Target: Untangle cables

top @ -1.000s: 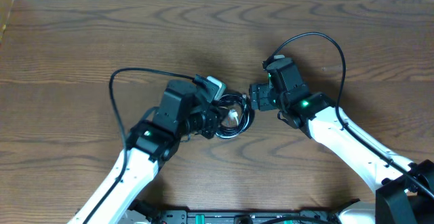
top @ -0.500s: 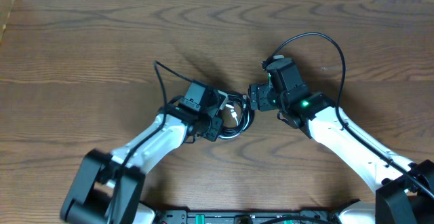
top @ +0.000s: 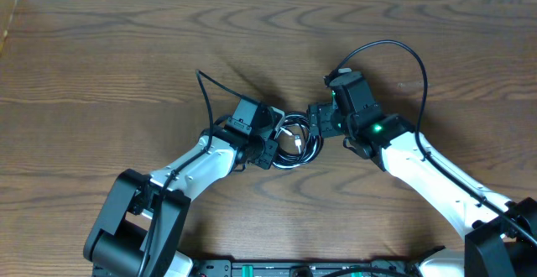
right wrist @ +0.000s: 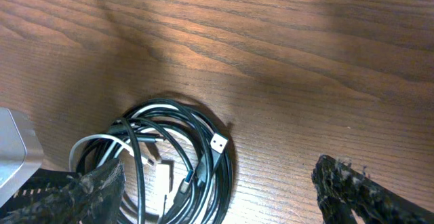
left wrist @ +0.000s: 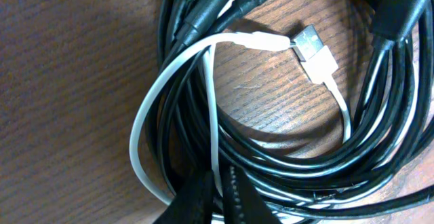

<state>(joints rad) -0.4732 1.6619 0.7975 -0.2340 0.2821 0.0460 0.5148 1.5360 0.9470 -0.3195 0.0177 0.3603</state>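
While the cables (top: 295, 139) lie coiled mid-bench, far from every edge, the left gripper (top: 275, 142) sits closed at their rim; the right gripper (top: 315, 123) is spread wide just beside them.

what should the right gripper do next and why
Probably shut the open right gripper on the black loops of the coil: the left gripper looks pinched on the white cord, so holding the rest would let it pull free.
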